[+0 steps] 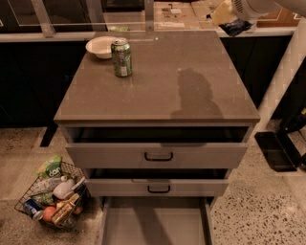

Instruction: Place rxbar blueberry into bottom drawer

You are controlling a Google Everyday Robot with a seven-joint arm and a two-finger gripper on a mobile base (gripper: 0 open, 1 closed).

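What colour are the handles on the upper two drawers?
The thin handles are black against grey drawer fronts, camera view. The robot's hand is top right.

You see a matt, smooth grey-brown square cabinet top (pixel 158 91), a shiny green metal can (pixel 121 57), a glossy white round bowl (pixel 99 47), and the gripper (pixel 228 18) on its smooth white arm (pixel 253 5), top right.

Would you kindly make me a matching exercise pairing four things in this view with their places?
1 green can
2 bottom drawer
3 wire basket
4 gripper

A on the floor, left of the cabinet
B top right of the view
C pulled out, lowest in the cabinet
D on the cabinet top, beside the white bowl

Pairs: 1-D, 2-C, 3-A, 4-B.
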